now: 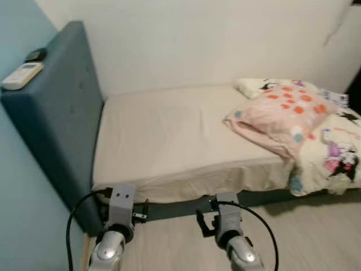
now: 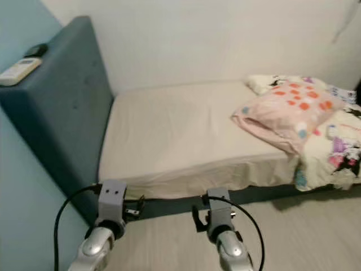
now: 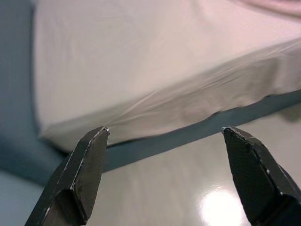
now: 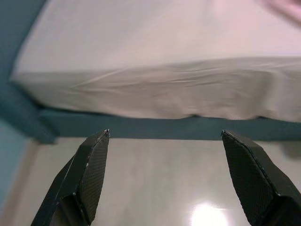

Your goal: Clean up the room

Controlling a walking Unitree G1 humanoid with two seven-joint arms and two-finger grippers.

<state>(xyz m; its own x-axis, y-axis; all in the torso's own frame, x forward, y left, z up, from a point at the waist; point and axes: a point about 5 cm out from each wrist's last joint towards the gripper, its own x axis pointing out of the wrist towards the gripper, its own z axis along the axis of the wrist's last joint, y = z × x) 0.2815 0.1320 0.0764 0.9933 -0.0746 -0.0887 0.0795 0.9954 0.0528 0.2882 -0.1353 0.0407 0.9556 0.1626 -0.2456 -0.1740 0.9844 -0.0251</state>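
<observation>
Bed (image 1: 169,141), pillow (image 1: 282,116) apparently lying crosswise

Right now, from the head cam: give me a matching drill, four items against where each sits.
Items:
1. remote
2. pillow
3. left gripper
4. blanket

Places:
A. far right end of the bed, draping over its edge
B. on top of the headboard
C. open, high over the floor by the bed's edge
D. on the mattress, leaning on the bedding

Pairs: 1-B, 2-D, 3-C, 4-A
</observation>
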